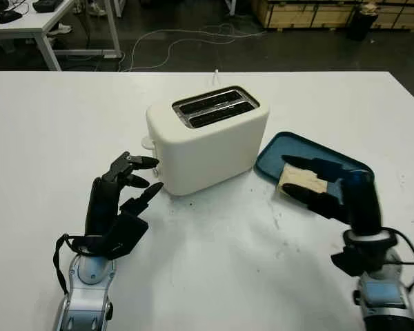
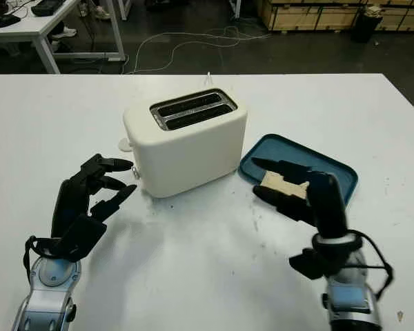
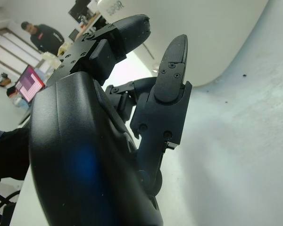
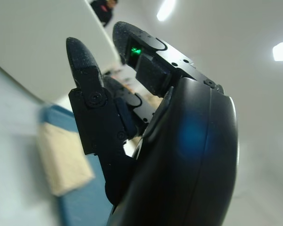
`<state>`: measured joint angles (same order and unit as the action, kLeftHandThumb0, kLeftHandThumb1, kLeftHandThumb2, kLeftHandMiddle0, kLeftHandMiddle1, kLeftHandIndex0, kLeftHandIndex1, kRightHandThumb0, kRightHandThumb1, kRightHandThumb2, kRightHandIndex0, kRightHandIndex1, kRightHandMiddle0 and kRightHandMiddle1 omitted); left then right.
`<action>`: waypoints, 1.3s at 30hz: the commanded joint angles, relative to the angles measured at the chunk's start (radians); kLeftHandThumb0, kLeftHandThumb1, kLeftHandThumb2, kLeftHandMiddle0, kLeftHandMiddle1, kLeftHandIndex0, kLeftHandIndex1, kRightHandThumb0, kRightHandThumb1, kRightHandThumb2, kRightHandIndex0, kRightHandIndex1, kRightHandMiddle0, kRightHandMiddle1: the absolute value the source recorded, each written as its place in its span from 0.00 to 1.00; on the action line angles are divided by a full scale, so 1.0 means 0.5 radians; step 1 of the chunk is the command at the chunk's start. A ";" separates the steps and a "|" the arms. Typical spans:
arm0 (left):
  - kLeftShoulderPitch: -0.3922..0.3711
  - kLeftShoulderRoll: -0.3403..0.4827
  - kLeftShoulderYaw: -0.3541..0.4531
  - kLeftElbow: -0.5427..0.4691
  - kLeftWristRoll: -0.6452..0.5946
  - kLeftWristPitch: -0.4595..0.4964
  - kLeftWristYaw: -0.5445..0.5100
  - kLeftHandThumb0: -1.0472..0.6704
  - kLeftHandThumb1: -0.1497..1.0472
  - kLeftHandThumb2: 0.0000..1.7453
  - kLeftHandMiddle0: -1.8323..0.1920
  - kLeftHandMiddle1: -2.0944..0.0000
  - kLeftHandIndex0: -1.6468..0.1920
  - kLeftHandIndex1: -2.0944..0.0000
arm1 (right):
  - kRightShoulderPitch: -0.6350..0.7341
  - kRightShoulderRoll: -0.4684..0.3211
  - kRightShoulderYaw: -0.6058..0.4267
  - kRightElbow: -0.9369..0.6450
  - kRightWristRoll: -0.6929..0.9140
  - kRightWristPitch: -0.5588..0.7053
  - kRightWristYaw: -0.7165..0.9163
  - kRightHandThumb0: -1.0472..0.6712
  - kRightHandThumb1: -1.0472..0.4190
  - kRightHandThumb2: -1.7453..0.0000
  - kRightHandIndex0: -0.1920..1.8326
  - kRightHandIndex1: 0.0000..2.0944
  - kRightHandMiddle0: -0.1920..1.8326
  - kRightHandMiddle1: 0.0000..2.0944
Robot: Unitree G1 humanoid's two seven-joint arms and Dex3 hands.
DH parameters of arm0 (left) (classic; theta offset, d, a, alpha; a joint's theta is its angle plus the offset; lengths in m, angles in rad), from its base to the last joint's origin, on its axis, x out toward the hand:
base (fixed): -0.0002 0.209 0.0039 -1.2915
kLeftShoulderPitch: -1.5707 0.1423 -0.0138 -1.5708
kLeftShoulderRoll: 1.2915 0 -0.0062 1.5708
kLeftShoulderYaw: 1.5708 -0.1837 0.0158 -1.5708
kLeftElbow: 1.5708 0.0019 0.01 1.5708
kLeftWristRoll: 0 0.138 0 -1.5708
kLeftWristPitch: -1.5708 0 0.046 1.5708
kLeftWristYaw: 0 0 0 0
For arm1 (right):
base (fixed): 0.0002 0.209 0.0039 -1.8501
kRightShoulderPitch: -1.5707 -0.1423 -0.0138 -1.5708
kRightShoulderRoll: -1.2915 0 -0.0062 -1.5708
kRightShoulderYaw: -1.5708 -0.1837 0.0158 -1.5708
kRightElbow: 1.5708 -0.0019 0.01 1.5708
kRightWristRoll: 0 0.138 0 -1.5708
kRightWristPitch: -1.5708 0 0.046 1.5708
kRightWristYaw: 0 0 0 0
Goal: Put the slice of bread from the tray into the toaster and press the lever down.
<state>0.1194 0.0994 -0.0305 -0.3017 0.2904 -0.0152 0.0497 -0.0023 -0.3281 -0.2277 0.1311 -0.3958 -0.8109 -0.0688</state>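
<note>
A white toaster (image 1: 207,138) is seen in the middle of a white table (image 1: 48,131). Its two slots on top hold nothing. A small white lever (image 1: 148,143) is seen on its left end, up high. A blue tray (image 1: 272,153) is set just right of the toaster. The bread (image 1: 300,179) is laid on the tray, at its near edge. The right hand (image 1: 317,185) is moving above the tray, its open fingers over the bread and clear of it. The bread is not gripped. The left hand (image 1: 134,178) is held open near the toaster's left end, not touching it.
</note>
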 commanded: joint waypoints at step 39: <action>0.018 0.009 -0.016 0.031 0.062 -0.041 0.066 0.39 0.89 0.04 0.67 0.37 0.62 0.57 | -0.140 -0.626 0.654 0.609 -0.918 0.943 -0.582 0.06 0.19 1.00 0.20 0.01 0.21 0.01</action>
<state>0.1212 0.1000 -0.0335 -0.2878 0.3132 -0.0214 0.0763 -0.0662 -0.6380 0.0752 0.4003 -0.8404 -0.3526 -0.3362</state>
